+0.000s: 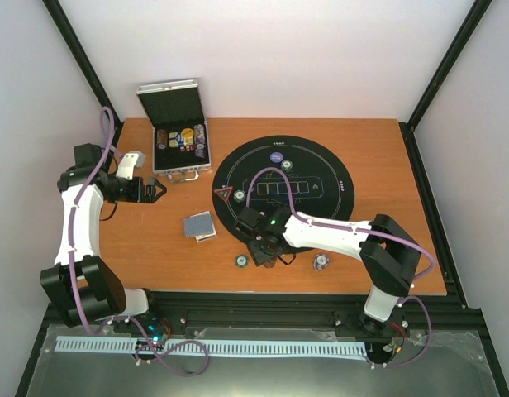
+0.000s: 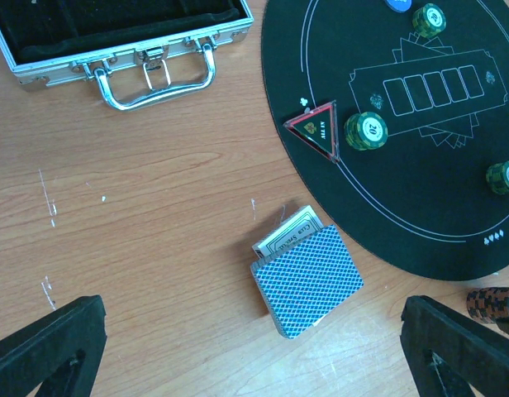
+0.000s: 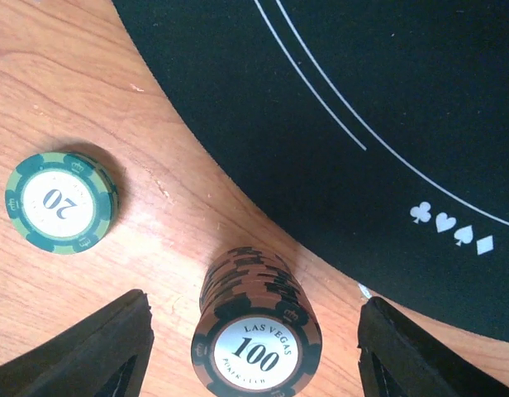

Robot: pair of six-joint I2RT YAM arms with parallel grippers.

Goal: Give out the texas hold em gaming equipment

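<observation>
Your right gripper (image 1: 267,255) has its fingers spread around the brown striped 100-chip stack (image 3: 256,331), lower centre on the wooden desk (image 1: 370,165), not gripping; your left gripper (image 1: 159,192) gapes, empty. Mid-frame, the blue-backed card deck (image 1: 199,225) looks undealt. Green striped chips (image 1: 286,165) dot the round black mat (image 1: 329,165); other colours wait in the silver case (image 1: 170,101), upper left.

Left tool (image 1: 159,192) and right tool (image 3: 254,343) both point downward, jaws spread wide.

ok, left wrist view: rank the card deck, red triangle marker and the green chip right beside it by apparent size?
1. card deck, clearly largest.
2. red triangle marker and green chip: too alike to rank. The triangle spans slightly more.
</observation>
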